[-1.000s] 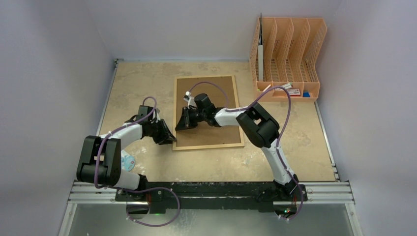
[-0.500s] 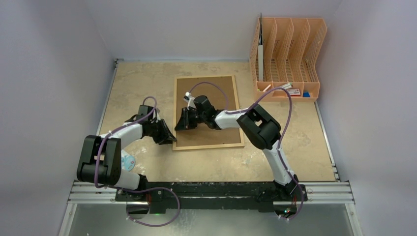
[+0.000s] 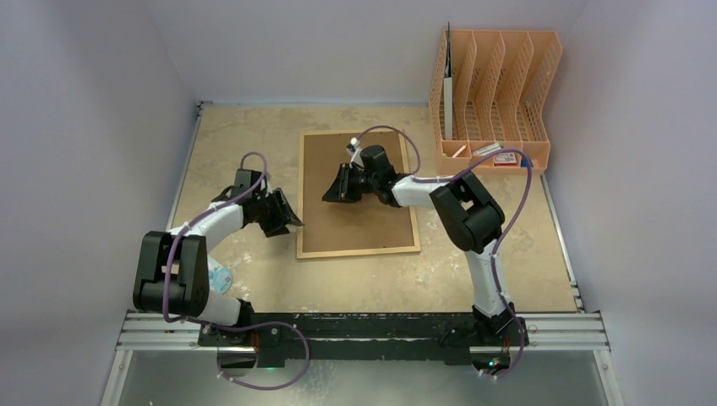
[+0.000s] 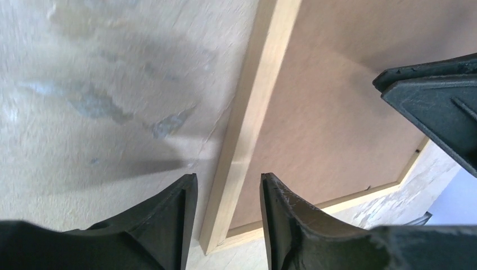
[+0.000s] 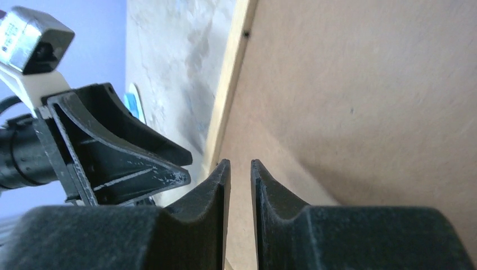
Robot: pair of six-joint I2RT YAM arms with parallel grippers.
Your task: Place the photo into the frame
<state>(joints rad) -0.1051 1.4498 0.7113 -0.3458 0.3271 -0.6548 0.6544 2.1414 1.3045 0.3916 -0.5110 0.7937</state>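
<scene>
The frame (image 3: 359,228) lay face down at the middle of the table (image 3: 228,144), its brown fibreboard back up and its thin light-wood border showing all round. Its long sides ran from 6 to 12 o'clock.

The left gripper (image 3: 290,218) sat at about 8 o'clock of the frame, just outside the left border and pointing toward 3 o'clock. In its wrist view the left gripper (image 4: 228,180) had its jaws spread with nothing between them, and the wood border ran below the gap.

The right gripper (image 3: 328,193) reached in from 3 o'clock over the back panel, in the half toward 12 o'clock. Its arm crossed the frame's right border and hid part of the board. In the wrist view the right gripper (image 5: 240,166) kept only a narrow slit between its jaws, with nothing in it. Whether the tips touched the board could not be told.

An orange file organiser (image 3: 495,93) stood at 2 o'clock, well apart from the frame, with small items in its base. A blue-and-white object (image 3: 219,277) lay at 7 o'clock, partly hidden by the left arm.
</scene>
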